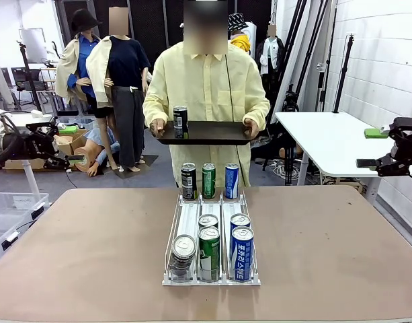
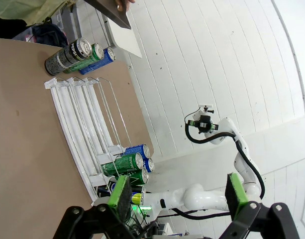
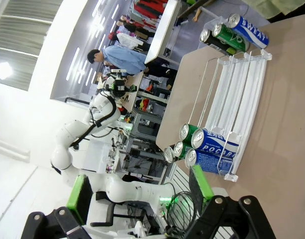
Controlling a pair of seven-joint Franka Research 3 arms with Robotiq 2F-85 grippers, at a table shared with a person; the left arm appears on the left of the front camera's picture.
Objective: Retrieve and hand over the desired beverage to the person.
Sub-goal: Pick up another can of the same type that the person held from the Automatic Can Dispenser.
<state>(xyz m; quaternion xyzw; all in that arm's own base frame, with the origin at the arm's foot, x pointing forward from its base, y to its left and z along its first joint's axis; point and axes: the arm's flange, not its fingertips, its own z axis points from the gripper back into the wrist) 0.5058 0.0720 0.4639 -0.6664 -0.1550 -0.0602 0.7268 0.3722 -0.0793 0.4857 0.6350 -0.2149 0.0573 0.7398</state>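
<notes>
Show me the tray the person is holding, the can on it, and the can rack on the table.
tray (image 1: 216, 132): front view, bare top right of the can.
can on the tray (image 1: 181, 122): front view, middle of its side.
rack (image 1: 187, 219): front view, bare white left lane.

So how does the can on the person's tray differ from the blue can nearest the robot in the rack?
The tray can is black; the blue can carries white print. The tray can stands alone on the black tray held up by the person; the blue can sits in the right lane of the wire rack on the table, with a green can beside it. Both stand upright with silver tops.
</notes>
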